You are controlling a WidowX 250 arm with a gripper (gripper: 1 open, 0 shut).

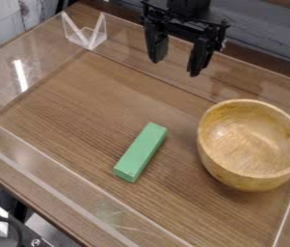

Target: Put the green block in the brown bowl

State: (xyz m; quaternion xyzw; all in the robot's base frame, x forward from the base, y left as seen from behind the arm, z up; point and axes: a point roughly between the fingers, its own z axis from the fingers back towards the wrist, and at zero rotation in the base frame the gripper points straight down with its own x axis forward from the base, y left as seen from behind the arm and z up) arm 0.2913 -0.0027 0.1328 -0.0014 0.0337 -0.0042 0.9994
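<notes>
Gripper (179,53) hangs above the table's (83,106) far side, fingers spread, grasping nothing, pointing down, probably ready to descend; green block (141,151) lies flat mid-table, just beside the empty brown bowl (251,143), not touching it.

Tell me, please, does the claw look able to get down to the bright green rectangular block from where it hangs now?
Probably yes. The claw hangs open above the wooden table's far side, and the bright green rectangular block lies flat with nothing on it. The round tan wooden bowl sits apart to its right, so the way down looks free.
</notes>
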